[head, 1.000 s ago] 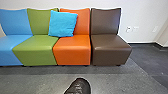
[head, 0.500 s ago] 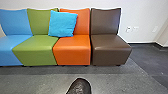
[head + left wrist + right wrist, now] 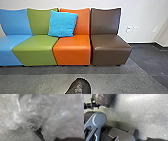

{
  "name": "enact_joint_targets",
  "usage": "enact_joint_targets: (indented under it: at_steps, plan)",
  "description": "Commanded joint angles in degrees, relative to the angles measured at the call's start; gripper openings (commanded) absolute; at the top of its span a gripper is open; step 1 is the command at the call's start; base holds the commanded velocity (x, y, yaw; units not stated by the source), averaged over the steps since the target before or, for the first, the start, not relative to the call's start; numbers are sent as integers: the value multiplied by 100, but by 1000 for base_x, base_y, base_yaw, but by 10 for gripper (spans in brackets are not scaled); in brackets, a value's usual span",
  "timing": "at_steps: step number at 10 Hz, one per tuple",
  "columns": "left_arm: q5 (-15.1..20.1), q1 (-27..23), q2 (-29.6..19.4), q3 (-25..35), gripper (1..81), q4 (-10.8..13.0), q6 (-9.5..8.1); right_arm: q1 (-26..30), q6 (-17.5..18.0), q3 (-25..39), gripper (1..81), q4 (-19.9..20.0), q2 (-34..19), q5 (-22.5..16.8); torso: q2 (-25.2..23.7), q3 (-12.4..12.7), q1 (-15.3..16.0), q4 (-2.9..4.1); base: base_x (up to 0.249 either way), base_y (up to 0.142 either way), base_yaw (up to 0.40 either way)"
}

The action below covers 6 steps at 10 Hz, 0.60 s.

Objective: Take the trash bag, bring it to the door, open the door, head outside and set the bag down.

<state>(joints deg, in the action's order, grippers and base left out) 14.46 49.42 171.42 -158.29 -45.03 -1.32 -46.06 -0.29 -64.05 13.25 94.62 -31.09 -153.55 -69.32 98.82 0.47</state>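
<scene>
- The trash bag (image 3: 58, 119) is seen right up close to the left claw, its clear, crinkled plastic bunched into loose folds.
- By this closeness, the bag is judged to have been picked up by the left claw, though a firm grip cannot be confirmed.
- How far the left claw is open cannot be told.
- The bag is seen close beside the right claw; whether they touch cannot be made out.
- Whether the right claw is open or closed cannot be told either; nothing is seen to be held by it.
- Near both claws, speckled grey floor (image 3: 144, 116) is seen below.
- Farther out, ahead of the claws, a row of chairs (image 3: 72, 52) is faced, with a blue cushion (image 3: 62, 23) leaned on the backs.
- The trash bag (image 3: 78, 86) is seen on the near side of the chairs.
- The carrying is judged unfinished; the door, the way outside and the setting down are left.
</scene>
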Motion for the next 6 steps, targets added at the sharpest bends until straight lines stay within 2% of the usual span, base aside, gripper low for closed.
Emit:
enact_joint_targets:
  at_steps: [1,3,4,5,6]
  plan:
    - [391,-596,-12,18,10,74,27,329,12,8,811,99,-292,-337,0,0,0,0,0,0,0]
    - [391,-534,-11,18,10,91,53,302,12,-45,811,90,-240,-346,-2,0,0,0,0,0,0]
    - [400,-516,-3,27,10,222,44,285,12,-72,811,90,-205,-346,-2,0,0,0,0,0,0]
    - [460,-516,-2,61,10,319,52,241,3,-98,811,99,-187,-337,573,0,-369,0,0,0,0]
    - [654,-516,-29,97,10,433,53,206,3,-150,811,90,-125,-328,575,0,-372,0,0,0,0]
